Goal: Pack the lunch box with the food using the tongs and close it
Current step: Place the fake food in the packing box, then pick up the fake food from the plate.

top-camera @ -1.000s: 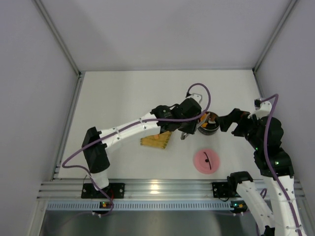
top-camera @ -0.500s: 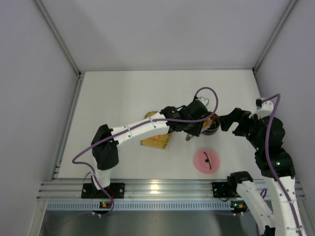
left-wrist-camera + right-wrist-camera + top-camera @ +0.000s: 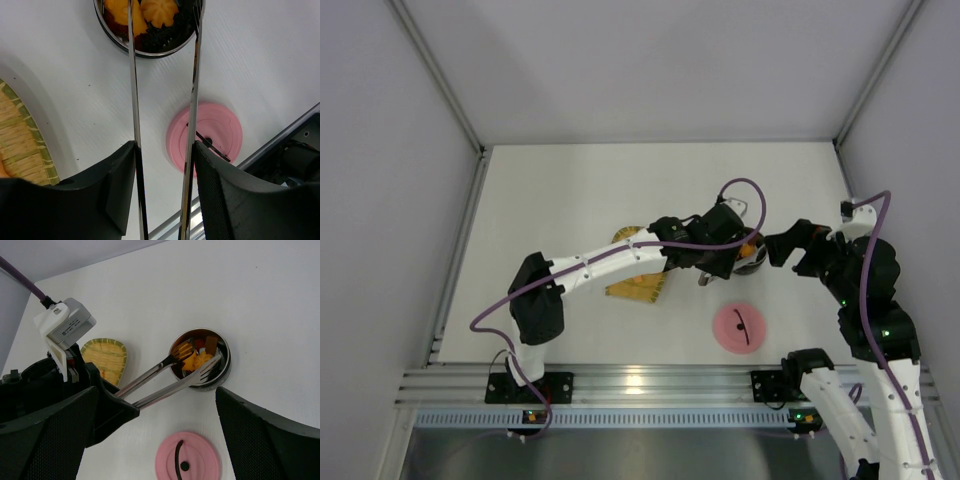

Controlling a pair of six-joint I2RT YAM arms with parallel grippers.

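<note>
Left gripper [image 3: 164,145] clamps tongs [image 3: 131,90], arms sprung apart, tips over pot [image 3: 227,365]. Food [image 3: 159,12] in pot, one orange bit on tray [image 3: 107,352]. Lid [image 3: 187,457] off, on table. Right gripper [image 3: 775,248] wide, empty, beside pot.

Risk: grip loosens further, tongs slip; tips snag rim on withdrawal, tip pot.

Vs second ago: left wrist shifted right over pot, squeeze eased; right arm unchanged.

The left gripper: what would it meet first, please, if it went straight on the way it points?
Probably the lunch box, where the tongs it holds reach the food; depth is unclear, so perhaps bare table first.
</note>
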